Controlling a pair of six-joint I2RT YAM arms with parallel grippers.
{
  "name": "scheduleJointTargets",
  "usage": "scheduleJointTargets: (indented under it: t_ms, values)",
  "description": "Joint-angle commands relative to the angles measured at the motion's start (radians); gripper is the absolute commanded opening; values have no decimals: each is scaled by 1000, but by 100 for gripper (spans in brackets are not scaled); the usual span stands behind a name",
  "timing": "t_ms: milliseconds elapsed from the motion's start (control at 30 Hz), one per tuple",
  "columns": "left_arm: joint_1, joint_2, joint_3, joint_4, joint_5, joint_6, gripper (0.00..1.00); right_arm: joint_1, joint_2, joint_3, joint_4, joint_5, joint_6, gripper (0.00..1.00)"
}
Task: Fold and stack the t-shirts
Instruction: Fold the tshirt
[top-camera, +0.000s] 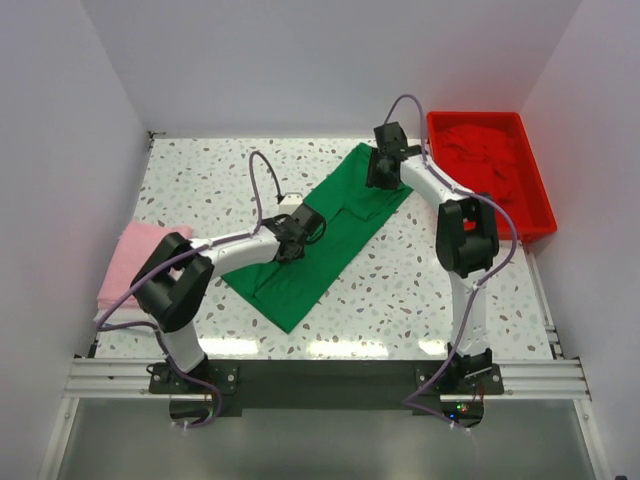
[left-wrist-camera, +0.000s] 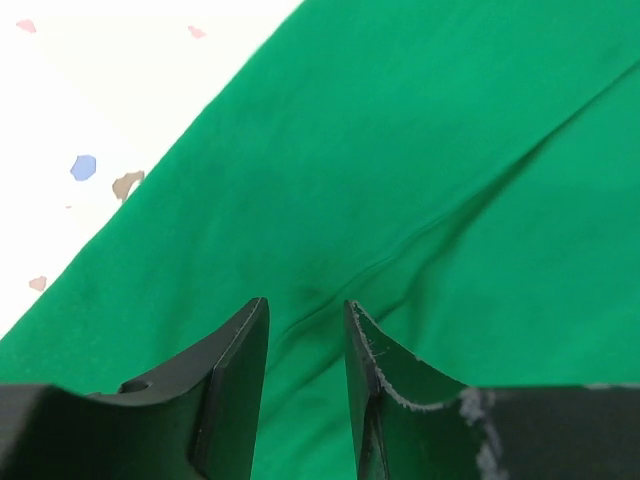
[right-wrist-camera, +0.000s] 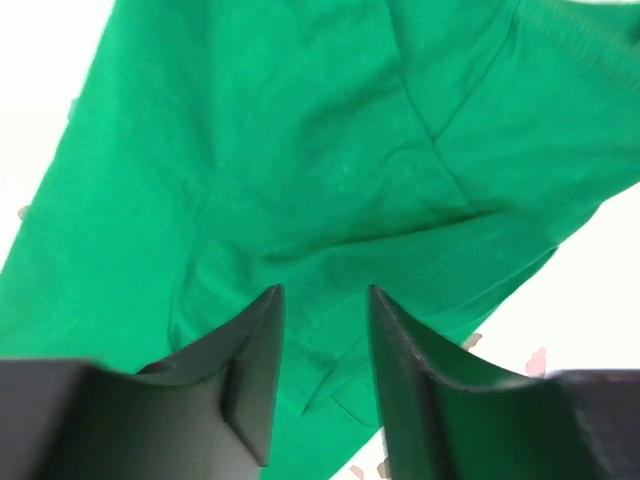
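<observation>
The bright green t-shirt (top-camera: 340, 235) lies flat and diagonal across the middle of the table. My left gripper (top-camera: 290, 245) hovers low over its left edge. In the left wrist view, the left gripper (left-wrist-camera: 306, 305) has its jaws partly apart, with a crease of green cloth (left-wrist-camera: 400, 150) running beneath the gap. My right gripper (top-camera: 380, 172) is over the shirt's far end. In the right wrist view, the right gripper (right-wrist-camera: 325, 290) is open above a stitched hem of the green cloth (right-wrist-camera: 300, 150). Neither gripper holds anything. A pink t-shirt (top-camera: 135, 262) lies folded at the table's left edge. A red t-shirt (top-camera: 480, 160) lies crumpled in the tray.
A rigid red plastic tray (top-camera: 475, 116) stands at the back right corner, close behind the right arm. White walls close in the speckled table (top-camera: 200, 180) on three sides. Purple cables loop above both arms.
</observation>
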Motion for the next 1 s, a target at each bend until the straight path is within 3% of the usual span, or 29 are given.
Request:
scheduleJointTargets:
  t_ms: [0, 133, 367, 733, 967]
  values:
    - [0, 27, 5, -70, -51, 39, 40, 2, 32, -12, 3, -4, 42, 41]
    - [-4, 35, -41, -73, -46, 22, 39, 1, 66, -14, -4, 27, 40, 36]
    - [-56, 30, -94, -39, 41, -21, 34, -10, 190, 102, -46, 33, 2, 38]
    - [-210, 48, -109, 73, 206, -193, 31, -50, 349, 343, -63, -60, -133, 65]
    - [-242, 26, -42, 70, 230, -185, 41, -50, 296, 400, -45, -91, -167, 85]
